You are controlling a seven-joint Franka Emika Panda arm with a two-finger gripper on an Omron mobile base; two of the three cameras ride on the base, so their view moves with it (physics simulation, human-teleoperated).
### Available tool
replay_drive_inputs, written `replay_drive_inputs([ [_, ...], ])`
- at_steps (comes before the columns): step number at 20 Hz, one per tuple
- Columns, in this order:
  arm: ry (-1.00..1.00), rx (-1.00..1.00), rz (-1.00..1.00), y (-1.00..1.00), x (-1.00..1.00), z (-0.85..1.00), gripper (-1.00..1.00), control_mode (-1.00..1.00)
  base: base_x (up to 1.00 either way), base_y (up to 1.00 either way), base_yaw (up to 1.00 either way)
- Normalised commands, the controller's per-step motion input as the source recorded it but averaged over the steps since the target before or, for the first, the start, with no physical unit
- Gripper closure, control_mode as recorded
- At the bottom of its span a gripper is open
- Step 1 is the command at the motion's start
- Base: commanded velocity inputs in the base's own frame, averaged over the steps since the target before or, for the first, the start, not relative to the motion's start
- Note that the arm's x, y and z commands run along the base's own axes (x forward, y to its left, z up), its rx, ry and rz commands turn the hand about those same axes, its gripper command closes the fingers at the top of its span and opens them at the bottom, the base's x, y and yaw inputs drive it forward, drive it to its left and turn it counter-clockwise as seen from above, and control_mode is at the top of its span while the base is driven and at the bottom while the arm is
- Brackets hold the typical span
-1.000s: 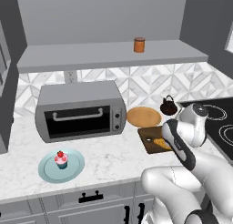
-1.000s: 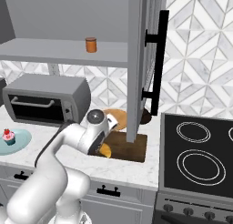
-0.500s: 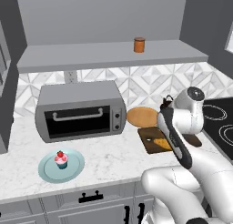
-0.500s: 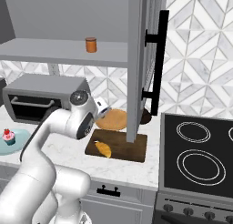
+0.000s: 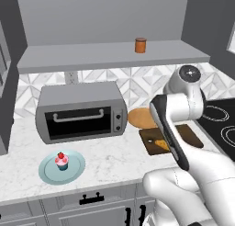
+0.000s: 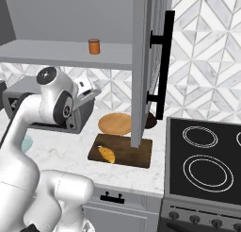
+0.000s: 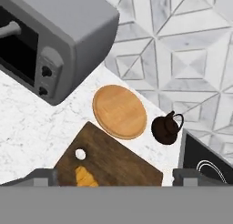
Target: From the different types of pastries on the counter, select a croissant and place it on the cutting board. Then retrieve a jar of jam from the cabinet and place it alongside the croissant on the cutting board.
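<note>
The golden croissant point(image 6: 107, 154) lies free on the dark brown cutting board point(image 6: 132, 151), near its front left corner. My gripper point(image 6: 93, 91) hangs well above and left of the board, close to the toaster oven's right end. From the hand, the two fingertips of the gripper point(image 7: 116, 178) stand wide apart, open with nothing between them, over the croissant point(image 7: 85, 176) and the board point(image 7: 123, 159). The orange-brown jar of jam point(image 5: 140, 45) stands upright on the grey cabinet shelf point(image 5: 92, 57). A pink cupcake point(image 5: 61, 161) sits on a light blue plate on the marble counter point(image 5: 110, 154).
The grey toaster oven point(image 5: 80, 112) fills the counter's left half. A round tan plate point(image 7: 119, 111) and a black kettle point(image 7: 166, 127) lie behind the board. An open cabinet door point(image 6: 143, 61) with a black handle hangs over the board. The stove point(image 6: 207, 155) is to the right.
The gripper has risen from just above the board to well over it. The croissant stays lying on the board.
</note>
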Motion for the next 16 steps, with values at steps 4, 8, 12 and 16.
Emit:
replay_drive_inputs([
  [4,-0.22,0.30,-0.27,0.02,-0.08,0.97,-1.00,-1.00,0.00,0.00,0.00],
  [8,-0.25,0.49,-0.32,0.06,-0.10,0.68,-1.00,-1.00,0.00,0.00,0.00],
  [12,-0.03,0.05,-0.06,0.01,0.00,0.07,-1.00,-1.00,0.00,0.00,0.00],
  [16,-0.11,0.24,-0.08,0.07,-0.01,0.20,-1.00,-1.00,0.00,0.00,0.00],
])
